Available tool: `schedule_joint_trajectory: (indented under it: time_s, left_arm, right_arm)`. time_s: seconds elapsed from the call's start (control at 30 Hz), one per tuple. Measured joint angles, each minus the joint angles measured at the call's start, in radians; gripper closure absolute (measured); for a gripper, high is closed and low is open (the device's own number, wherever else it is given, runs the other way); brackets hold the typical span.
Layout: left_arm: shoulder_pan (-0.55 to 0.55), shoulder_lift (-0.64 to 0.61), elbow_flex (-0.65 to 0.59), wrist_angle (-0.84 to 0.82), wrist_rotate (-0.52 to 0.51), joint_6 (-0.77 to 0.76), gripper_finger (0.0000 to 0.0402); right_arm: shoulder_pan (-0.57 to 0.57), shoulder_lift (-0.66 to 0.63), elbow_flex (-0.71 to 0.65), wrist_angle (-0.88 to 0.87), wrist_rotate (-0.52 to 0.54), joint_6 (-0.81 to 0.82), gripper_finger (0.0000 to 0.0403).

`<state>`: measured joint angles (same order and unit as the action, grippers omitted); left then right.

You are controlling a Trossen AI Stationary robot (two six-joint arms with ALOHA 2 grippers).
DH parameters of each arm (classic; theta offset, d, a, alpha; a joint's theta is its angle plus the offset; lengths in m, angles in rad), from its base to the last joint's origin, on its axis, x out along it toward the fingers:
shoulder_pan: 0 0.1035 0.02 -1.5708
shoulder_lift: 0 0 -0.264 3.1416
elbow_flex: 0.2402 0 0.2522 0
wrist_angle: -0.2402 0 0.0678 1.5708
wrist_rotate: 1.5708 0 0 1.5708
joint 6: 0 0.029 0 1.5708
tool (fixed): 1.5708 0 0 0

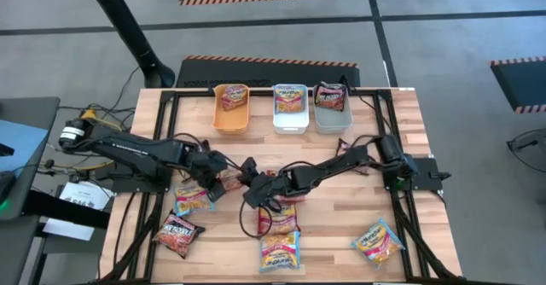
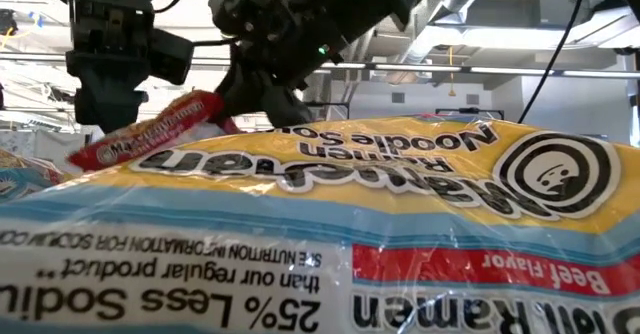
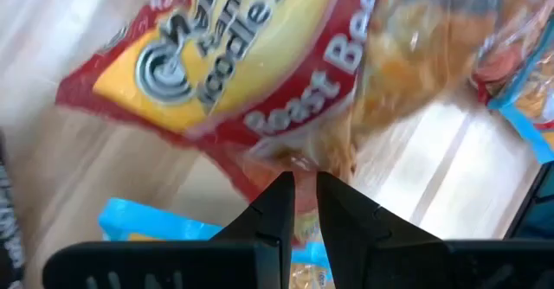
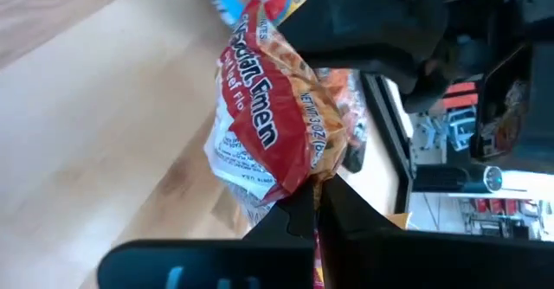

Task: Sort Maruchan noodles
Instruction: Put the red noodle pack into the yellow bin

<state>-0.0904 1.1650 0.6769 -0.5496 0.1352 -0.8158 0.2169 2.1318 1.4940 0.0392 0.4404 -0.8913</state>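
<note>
A maroon-red Maruchan noodle packet [image 1: 232,179] [image 2: 150,134] hangs between my two grippers at the middle of the table. My left gripper [image 1: 222,181] [image 3: 305,189] is shut on one end of it. My right gripper [image 1: 251,183] [image 4: 316,198] is shut on the other end. Other noodle packets lie flat on the wood: a blue one [image 1: 192,198], a red one [image 1: 177,234], two [image 1: 280,218] [image 1: 280,251] near the front middle and one [image 1: 377,242] at the front right. My left gripper pinches the red packet's edge [image 3: 299,161] between its two fingers, which slant down from the table's left. The rest of the packet [image 3: 234,73] spreads away beyond the fingertips, above the wood. My right gripper pinches the packet's crimped end seam [image 4: 310,178] between its two fingers, coming in at a shallow downward slant from the table's right. The packet [image 4: 260,133] stretches away from the fingertips toward the other arm, tilted in the low view with its left end lower.
At the far edge stand an orange bin [image 1: 230,119], a white bin [image 1: 290,121] and a grey bin [image 1: 333,119], each with a packet inside. A yellow-and-blue packet [image 2: 330,224] lies right in front of the low camera. Black frame rails [image 1: 153,148] run along the table's sides.
</note>
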Motion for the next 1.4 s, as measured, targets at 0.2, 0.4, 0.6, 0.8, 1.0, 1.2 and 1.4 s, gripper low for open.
schedule_joint_trajectory:
  time_s: [0.2,0.4,0.6,0.8,1.0,1.2,1.4]
  left_arm:
    - [0.026,-0.036,0.001,-0.007,-0.001,0.022,0.0360]
    - [0.045,-0.079,0.000,-0.021,0.000,0.054,0.0361]
    - [0.050,-0.092,0.000,-0.034,-0.002,0.081,0.0361]
    - [0.050,-0.092,0.000,-0.040,-0.008,0.096,0.0361]
    - [0.056,-0.091,0.000,-0.044,-0.064,0.062,0.0361]
    - [0.076,-0.088,-0.001,-0.040,-0.050,0.052,0.0361]
    - [0.099,-0.087,-0.001,-0.037,-0.042,0.058,0.0356]
  right_arm:
    - [0.000,-0.022,0.046,-0.107,0.013,0.003,0.0398]
    - [0.000,-0.022,0.081,-0.171,0.018,0.007,0.0398]
    - [0.000,-0.022,0.081,-0.190,0.083,0.015,0.0398]
    - [0.002,-0.022,0.081,-0.248,0.112,0.024,0.0398]
    - [0.022,-0.032,0.066,-0.359,0.147,0.045,0.0398]
    - [0.030,-0.074,0.073,-0.381,0.163,0.091,0.0398]
    - [0.042,-0.094,0.077,-0.365,0.172,0.091,0.0398]
